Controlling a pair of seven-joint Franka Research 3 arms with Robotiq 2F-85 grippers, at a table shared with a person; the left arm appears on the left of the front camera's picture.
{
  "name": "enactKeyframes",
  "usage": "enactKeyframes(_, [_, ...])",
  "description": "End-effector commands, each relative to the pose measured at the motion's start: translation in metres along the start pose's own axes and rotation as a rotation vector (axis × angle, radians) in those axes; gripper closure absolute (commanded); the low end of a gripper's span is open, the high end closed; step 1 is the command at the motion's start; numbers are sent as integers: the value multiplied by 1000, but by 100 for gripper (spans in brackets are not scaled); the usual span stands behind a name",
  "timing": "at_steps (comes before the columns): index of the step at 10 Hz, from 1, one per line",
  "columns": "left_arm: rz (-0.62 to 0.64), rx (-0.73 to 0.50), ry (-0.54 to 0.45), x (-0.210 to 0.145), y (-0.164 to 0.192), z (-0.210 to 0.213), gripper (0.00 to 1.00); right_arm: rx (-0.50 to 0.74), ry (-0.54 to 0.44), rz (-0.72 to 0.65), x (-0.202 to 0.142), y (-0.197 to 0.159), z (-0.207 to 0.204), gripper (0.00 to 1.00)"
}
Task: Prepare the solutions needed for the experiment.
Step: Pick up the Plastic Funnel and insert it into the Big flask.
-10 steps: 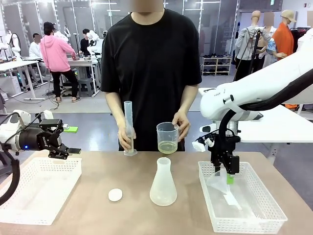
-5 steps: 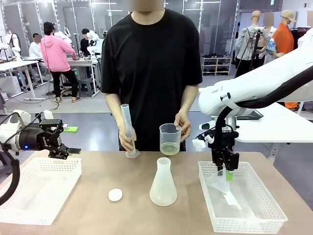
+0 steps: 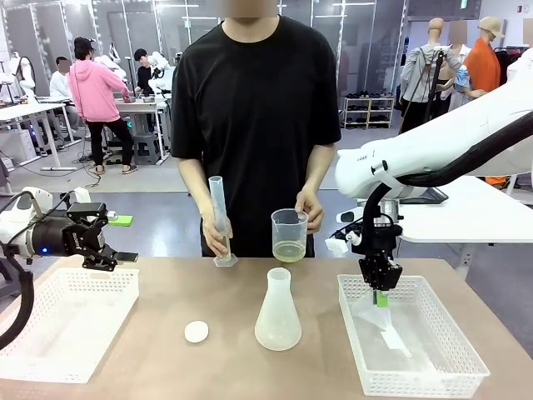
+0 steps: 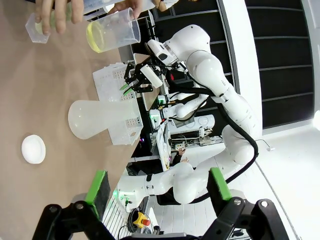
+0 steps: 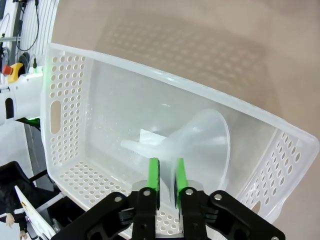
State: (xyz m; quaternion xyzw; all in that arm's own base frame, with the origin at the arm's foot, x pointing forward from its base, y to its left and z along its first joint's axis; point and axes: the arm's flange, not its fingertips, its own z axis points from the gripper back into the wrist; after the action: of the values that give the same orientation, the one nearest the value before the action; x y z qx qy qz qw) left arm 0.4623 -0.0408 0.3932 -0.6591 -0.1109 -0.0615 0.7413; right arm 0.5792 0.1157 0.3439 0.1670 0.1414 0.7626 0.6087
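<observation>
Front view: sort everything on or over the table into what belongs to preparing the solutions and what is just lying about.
Belongs to the job:
- yellow liquid in the beaker
- measuring cylinder, held like the beaker by the person
- flask
- funnel, pinched by the right gripper

Just lying about:
- white cap
- left basket
- right basket, merely holding the funnel

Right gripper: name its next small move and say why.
Probably lift straight up: the right gripper is shut on the funnel, which lies inside the white basket, and the conical flask stands open beside it.
</observation>
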Motion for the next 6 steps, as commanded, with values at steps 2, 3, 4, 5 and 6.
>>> enactKeyframes(2, [-8, -1, -1, 0, 0, 0, 0, 15, 18, 11, 0, -3, 2, 100])
enactKeyframes(3, [-8, -1, -1, 0, 0, 0, 0, 24, 21, 18, 1, -2, 1, 100])
enactKeyframes(4, [-8, -1, -1, 0, 0, 0, 0, 27, 9, -24, 0, -1, 1, 100])
enactKeyframes(5, [-8, -1, -1, 0, 0, 0, 0, 34, 5, -67, 2, 3, 3, 100])
enactKeyframes(6, [-8, -1, -1, 0, 0, 0, 0, 23, 10, -124, 6, 10, 9, 100])
